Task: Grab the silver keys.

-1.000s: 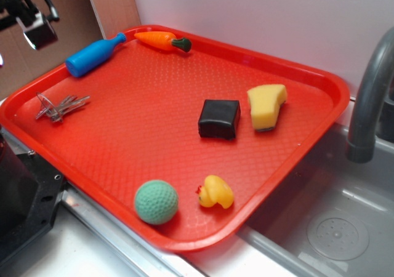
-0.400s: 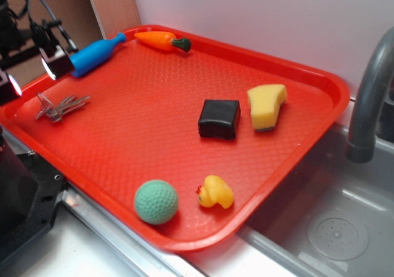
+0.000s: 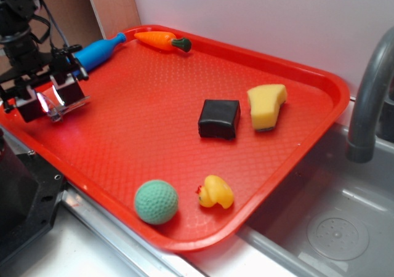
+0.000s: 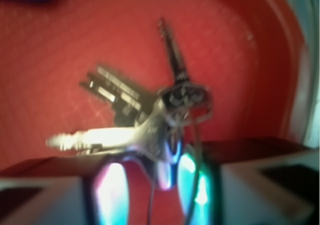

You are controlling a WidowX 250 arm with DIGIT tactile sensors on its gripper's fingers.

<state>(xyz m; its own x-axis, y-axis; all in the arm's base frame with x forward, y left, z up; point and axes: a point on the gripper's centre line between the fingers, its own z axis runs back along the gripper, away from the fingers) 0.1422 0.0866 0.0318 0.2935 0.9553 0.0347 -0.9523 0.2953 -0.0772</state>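
The silver keys [image 3: 63,108] lie fanned out on the red tray [image 3: 154,129] near its left rim. My gripper [image 3: 50,102] hangs low over them, open, one finger on each side of the bunch. In the wrist view the keys [image 4: 145,117] spread from their ring across the red tray floor [image 4: 60,45]. The ring end sits in the gap of my gripper [image 4: 155,195], between the two pale fingers [image 4: 45,200]. That view is blurred, so I cannot tell whether the pads touch the metal.
A blue bottle [image 3: 98,52] lies just behind the gripper, and a carrot [image 3: 161,40] at the far rim. A black block [image 3: 219,118], yellow sponge [image 3: 266,106], green ball [image 3: 156,201] and rubber duck [image 3: 217,192] sit further right. A sink [image 3: 332,228] and faucet [image 3: 369,98] lie right.
The gripper has come down from the upper left and now sits low over the keys, straddling them. The keys and the other objects have not moved.
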